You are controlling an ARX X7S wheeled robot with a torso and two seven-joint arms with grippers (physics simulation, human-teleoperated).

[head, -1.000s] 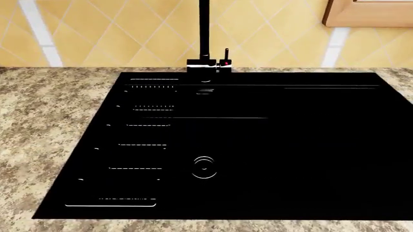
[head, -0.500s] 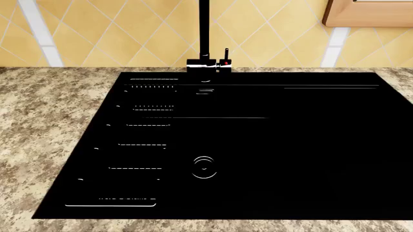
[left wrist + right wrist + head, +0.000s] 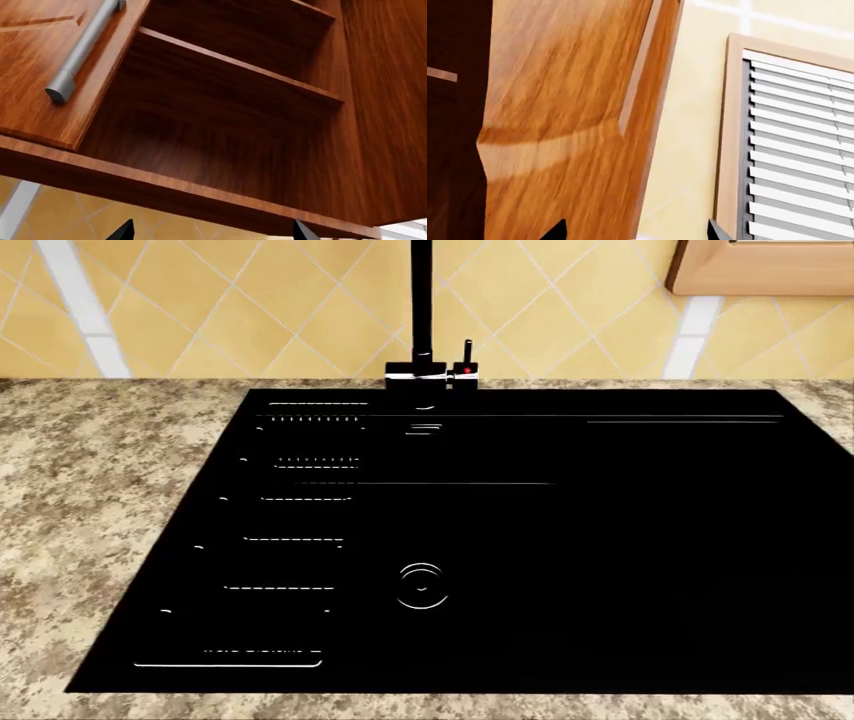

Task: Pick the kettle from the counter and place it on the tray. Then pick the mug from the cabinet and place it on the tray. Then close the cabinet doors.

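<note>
Counter: in our head view we see the speckled beige-and-brown granite counter (image 3: 94,500), running along the left, near and far right edges of a glossy black sink panel (image 3: 561,560).
Sink panel: flat, mirror-dark, with thin white ridge lines on its left part and a small round drain ring (image 3: 422,586); a slim black tap (image 3: 423,310) rises at its far edge against the yellow diamond-tiled wall (image 3: 240,310).
Cabinet: our left wrist view looks up into an open reddish-brown wooden cabinet (image 3: 227,125); we see bare shelves (image 3: 233,65) and an open door (image 3: 47,65) carrying a brushed grey bar handle (image 3: 83,47).
Right wrist view: we face a light orange-brown wooden cabinet door (image 3: 574,120) close up, with a cream wall and a white slatted window blind (image 3: 800,145) beside it.
Left end effector (image 3: 210,231): only two dark tips show, set well apart, nothing between them.
Right end effector (image 3: 634,231): likewise two dark tips spread apart, gripping nothing.
Kettle, mug, tray: we see none of them in any view.
</note>
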